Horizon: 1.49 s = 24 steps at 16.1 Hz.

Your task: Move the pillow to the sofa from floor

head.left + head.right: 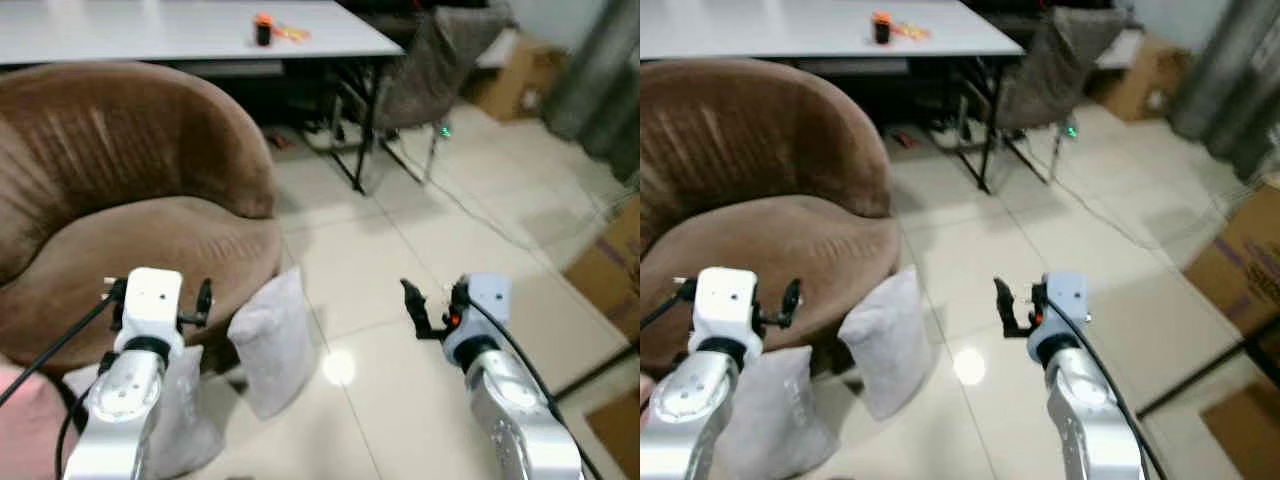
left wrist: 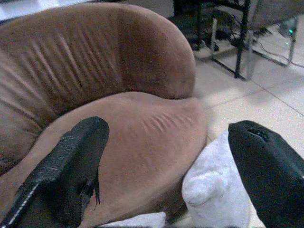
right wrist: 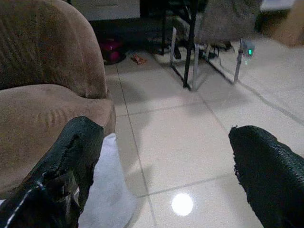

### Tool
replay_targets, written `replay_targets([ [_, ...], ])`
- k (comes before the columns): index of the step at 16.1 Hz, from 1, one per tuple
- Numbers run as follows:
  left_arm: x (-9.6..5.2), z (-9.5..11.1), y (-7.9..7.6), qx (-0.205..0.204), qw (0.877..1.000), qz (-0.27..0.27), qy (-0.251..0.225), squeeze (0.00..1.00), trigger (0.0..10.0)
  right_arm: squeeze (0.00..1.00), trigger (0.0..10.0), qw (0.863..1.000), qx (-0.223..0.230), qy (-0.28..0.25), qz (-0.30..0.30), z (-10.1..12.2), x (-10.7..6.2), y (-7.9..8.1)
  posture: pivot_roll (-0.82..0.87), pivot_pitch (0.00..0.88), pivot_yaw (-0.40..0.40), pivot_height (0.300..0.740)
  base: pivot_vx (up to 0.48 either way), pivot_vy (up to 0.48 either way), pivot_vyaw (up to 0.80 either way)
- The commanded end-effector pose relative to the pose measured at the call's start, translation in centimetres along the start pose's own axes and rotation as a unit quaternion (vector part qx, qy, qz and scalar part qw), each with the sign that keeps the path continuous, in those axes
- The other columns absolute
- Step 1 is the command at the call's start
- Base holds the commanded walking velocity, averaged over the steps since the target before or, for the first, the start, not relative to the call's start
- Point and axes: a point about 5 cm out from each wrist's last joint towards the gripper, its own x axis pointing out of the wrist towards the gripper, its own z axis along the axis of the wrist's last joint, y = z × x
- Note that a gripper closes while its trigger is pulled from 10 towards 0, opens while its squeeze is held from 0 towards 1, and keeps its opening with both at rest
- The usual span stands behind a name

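The pillow (image 1: 272, 340) stood on the floor (image 1: 420, 300) against the brown sofa (image 1: 130, 230), so your two grippers, left (image 2: 166, 166) and right (image 3: 166, 175), both spread empty, needed lowering to squeeze its sides.

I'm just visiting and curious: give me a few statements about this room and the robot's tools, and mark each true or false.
1. The white pillow stands on the tiled floor, leaning against the brown sofa. True.
2. The right tool grips the pillow. False: it is open, over bare floor.
3. The left tool is open, pointing towards the sofa seat. True.
4. A pillow lies on the sofa seat. False: the seat is bare.
5. A white table stands behind the sofa. True.
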Motion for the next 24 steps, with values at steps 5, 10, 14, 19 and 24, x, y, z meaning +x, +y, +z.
replay_targets([
  [5, 0.6, 1.2, -2.7, -0.017, 0.996, -0.074, -0.039, 0.0, 10.0, 1.0, 10.0, 0.999, -0.011, 0.01, -0.041, -0.1, -0.2, -2.3, 0.05, 0.0, -0.04, 0.74, 0.0, 0.0, 0.0],
  [10, 0.6, 0.4, -2.8, -0.029, 0.998, -0.058, -0.021, 0.13, 10.0, 1.0, 10.0, 0.998, -0.022, 0.011, -0.049, -0.4, -0.4, -2.2, 0.06, 0.0, -0.051, 0.74, 0.049, 0.0, 0.32],
  [14, 1.1, 0.7, -2.1, -0.035, 0.998, -0.049, -0.023, 0.13, 10.0, 0.07, 10.0, 0.997, -0.045, 0.016, -0.059, -0.3, 0.3, -2.4, 0.06, 0.0, -0.047, 0.74, 0.0, 0.0, 0.2],
  [19, 1.2, 0.8, -2.0, -0.035, 0.998, -0.051, -0.027, 0.12, 10.0, 0.0, 10.0, 0.998, -0.033, 0.005, -0.049, 0.1, 0.8, -2.1, 0.07, 0.0, -0.048, 0.74, 0.0, 0.0, 0.0],
  [24, 1.1, 0.8, -2.2, -0.039, 0.997, -0.057, -0.028, 0.13, 10.0, 0.0, 10.0, 0.999, -0.024, 0.005, -0.047, 0.1, 1.1, -2.2, 0.07, 0.0, -0.05, 0.74, 0.245, 0.0, 0.0],
])
